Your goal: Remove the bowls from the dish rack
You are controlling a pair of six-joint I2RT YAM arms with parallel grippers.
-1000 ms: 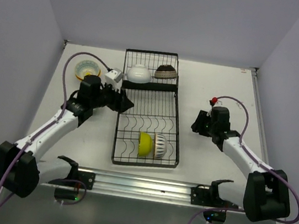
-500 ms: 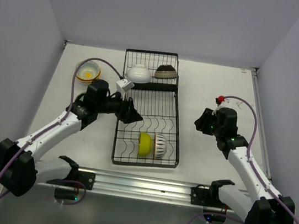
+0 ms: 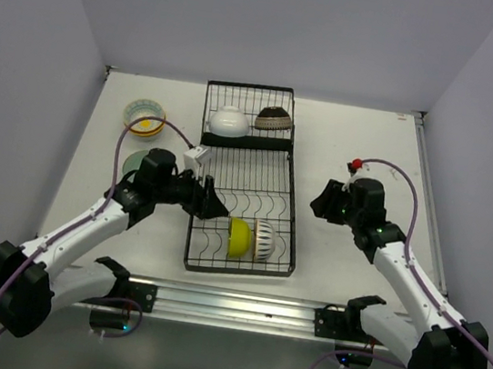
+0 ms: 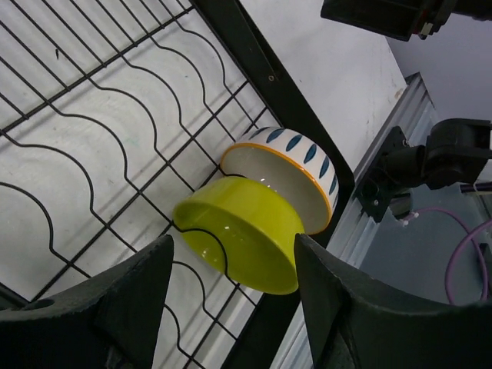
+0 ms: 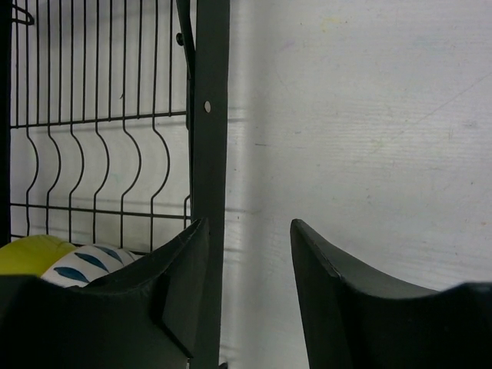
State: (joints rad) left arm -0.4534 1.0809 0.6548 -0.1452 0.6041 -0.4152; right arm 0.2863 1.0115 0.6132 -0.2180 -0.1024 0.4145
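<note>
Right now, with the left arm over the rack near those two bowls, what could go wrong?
1. The yellow-green bowl and the striped bowl stand on edge, pressed close together; pulling one may topple the other.
2. The left pincer is open over the wires of the dish rack; a finger could snag one and shift the rack.
3. The right pincer, also open, sits beside the rack's right rim; both going for that pair might collide.
</note>
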